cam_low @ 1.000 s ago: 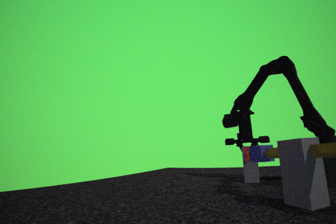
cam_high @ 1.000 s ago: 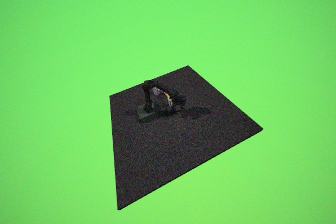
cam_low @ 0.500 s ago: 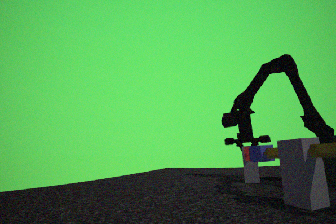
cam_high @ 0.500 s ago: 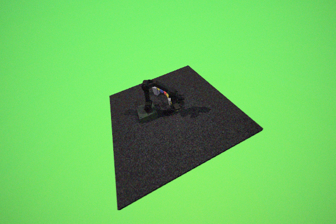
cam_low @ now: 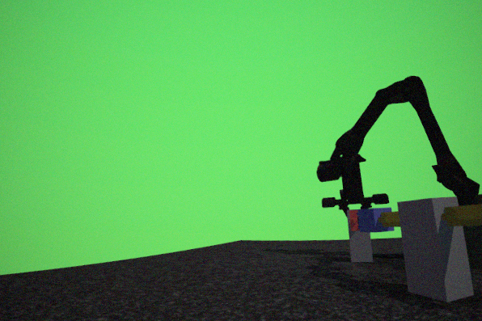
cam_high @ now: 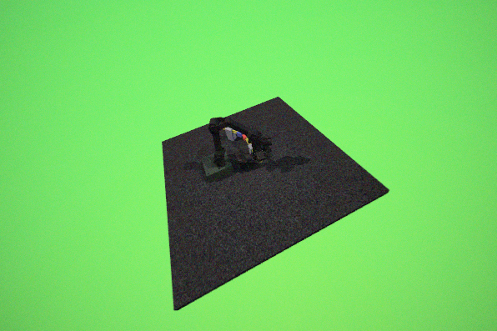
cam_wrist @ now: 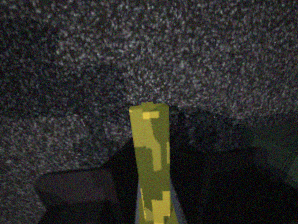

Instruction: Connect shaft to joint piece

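The first shaft [cam_low: 465, 215], yellow, passes through a pale grey block [cam_low: 422, 250] [cam_high: 230, 135]. The joint at its end shows a blue part [cam_low: 374, 219] [cam_high: 239, 134] and a red part [cam_low: 353, 220] [cam_high: 244, 137]. The second shaft [cam_wrist: 150, 140] [cam_high: 247, 141], also yellow, runs at an angle from the red side to the other pale block [cam_high: 250, 148] [cam_low: 361, 247]. My gripper [cam_wrist: 148, 136] [cam_high: 259, 158] is shut on the second shaft, beyond that block from the joint. Its fingertips are hidden in the exterior view. How deep the shaft sits in the opening is hidden.
The black arm [cam_low: 416, 92] arches from its base, by the greenish plinth [cam_high: 218, 169], over to the blocks. The dark board [cam_high: 258, 224] lies under everything. Both blocks stand close to the gripper and arm.
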Tool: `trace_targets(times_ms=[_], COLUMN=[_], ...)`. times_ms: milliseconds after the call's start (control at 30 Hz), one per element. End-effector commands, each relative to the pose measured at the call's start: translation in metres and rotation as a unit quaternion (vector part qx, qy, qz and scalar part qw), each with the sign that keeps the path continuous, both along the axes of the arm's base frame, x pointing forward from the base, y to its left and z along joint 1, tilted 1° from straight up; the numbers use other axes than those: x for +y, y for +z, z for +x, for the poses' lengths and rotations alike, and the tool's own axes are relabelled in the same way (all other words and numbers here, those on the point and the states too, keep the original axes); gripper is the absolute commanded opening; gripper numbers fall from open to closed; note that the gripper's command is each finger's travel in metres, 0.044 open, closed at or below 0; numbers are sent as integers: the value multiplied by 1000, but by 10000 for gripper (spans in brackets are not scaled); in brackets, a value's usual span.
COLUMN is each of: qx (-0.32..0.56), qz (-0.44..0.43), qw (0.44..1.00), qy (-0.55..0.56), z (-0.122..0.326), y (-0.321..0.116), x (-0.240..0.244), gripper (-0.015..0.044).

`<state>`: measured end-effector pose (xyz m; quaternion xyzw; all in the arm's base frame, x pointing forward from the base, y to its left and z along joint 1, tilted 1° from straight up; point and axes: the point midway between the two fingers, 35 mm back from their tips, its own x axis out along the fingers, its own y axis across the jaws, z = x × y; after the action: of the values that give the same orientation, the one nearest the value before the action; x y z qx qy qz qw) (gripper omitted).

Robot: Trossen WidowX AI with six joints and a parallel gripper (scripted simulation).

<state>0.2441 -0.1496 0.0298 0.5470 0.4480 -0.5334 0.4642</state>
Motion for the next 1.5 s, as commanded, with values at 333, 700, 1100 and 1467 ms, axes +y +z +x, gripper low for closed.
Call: trace_targets(times_ms=[333, 700, 1100, 1467], qx=[0, 0, 0, 0], qz=[0, 0, 0, 0], qw=[1000, 1000, 1000, 1000], qy=[1, 1, 1, 1], z=[0, 0, 0, 0], y=[0, 0, 0, 9], x=[0, 0, 0, 0], gripper=[67, 251, 440, 440])
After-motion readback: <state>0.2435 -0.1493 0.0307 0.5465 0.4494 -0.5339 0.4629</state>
